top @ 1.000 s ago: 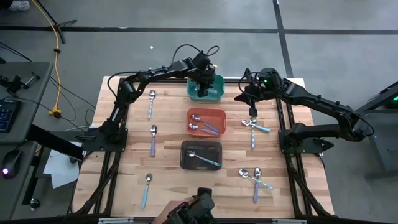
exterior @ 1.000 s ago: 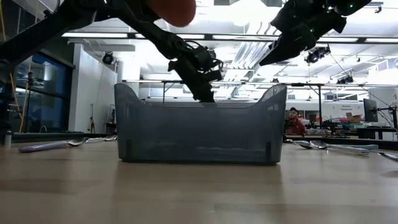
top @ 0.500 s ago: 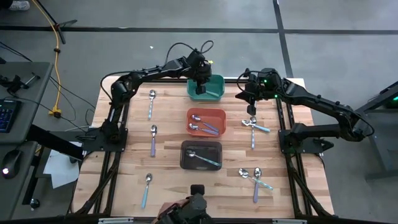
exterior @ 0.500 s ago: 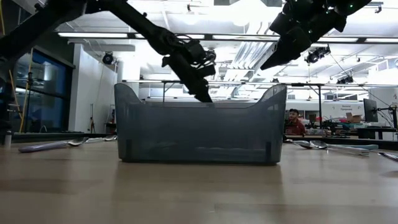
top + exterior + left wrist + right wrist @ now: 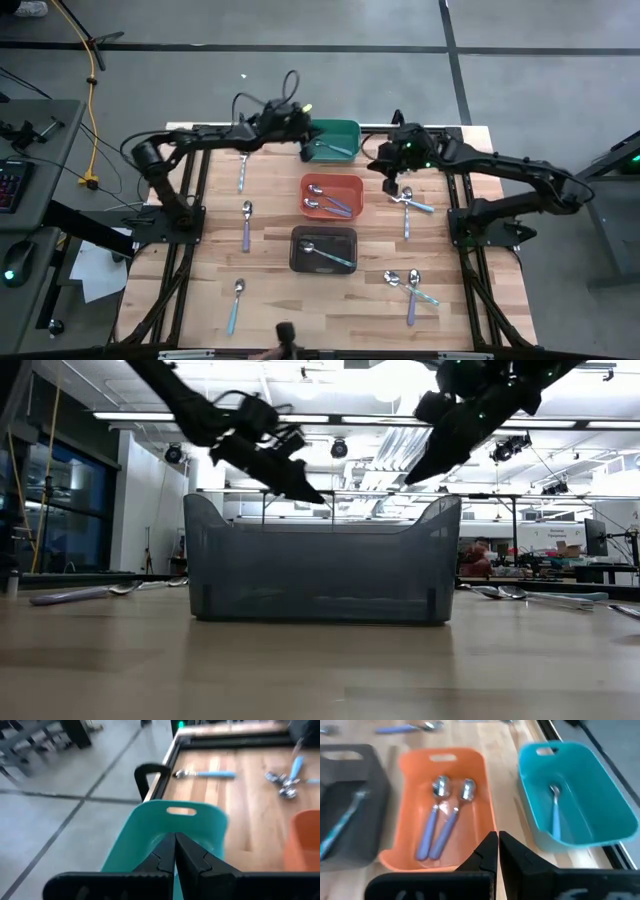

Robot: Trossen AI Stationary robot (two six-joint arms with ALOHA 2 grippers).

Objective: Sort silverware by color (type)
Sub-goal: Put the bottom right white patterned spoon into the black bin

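Both grippers have their fingers pressed together on nothing. The left gripper (image 5: 305, 139) hangs at the nine o'clock edge of the green bin (image 5: 345, 131), which holds one light-blue spoon (image 5: 333, 149), so that colour appears to belong there. The right gripper (image 5: 392, 186) hovers at three o'clock of the red-orange bin (image 5: 348, 183), where two lavender spoons (image 5: 442, 815) lie side by side. The black bin (image 5: 322, 232), at six o'clock of it, holds one teal spoon (image 5: 322, 254). Unsorted spoons remain on the table (image 5: 275, 300): three down the nine o'clock side (image 5: 246, 223), two pairs and a single one toward three o'clock (image 5: 410, 202). Either gripper must spread its fingers before its next pick.
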